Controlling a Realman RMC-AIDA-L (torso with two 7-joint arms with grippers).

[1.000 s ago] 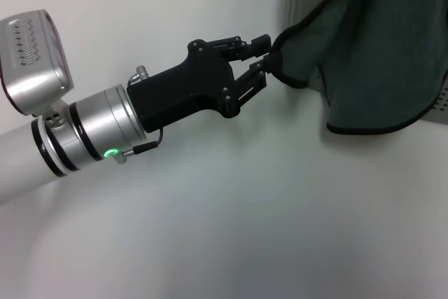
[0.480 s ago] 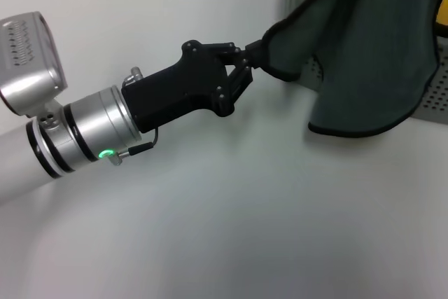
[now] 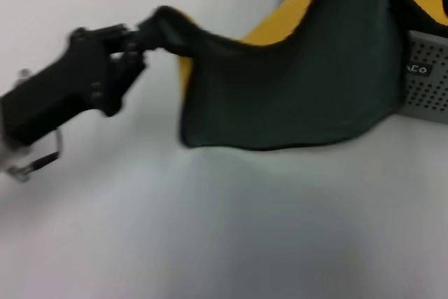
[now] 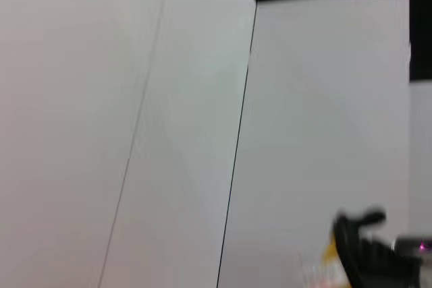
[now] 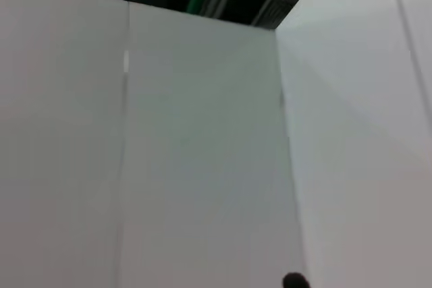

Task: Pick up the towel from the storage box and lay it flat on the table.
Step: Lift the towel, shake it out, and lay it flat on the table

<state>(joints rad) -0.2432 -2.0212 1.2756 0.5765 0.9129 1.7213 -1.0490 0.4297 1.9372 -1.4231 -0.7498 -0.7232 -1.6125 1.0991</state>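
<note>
Clamping one corner, the left gripper holds the towel stretched from the right gripper.

dark green square cloth towel: thin black stitched edging along its hem. yellow reverse side, just beyond the matte black left gripper. grey-green perforated plastic storage box, far from the gripper: small black label, white logo. plain white smooth table.
</note>
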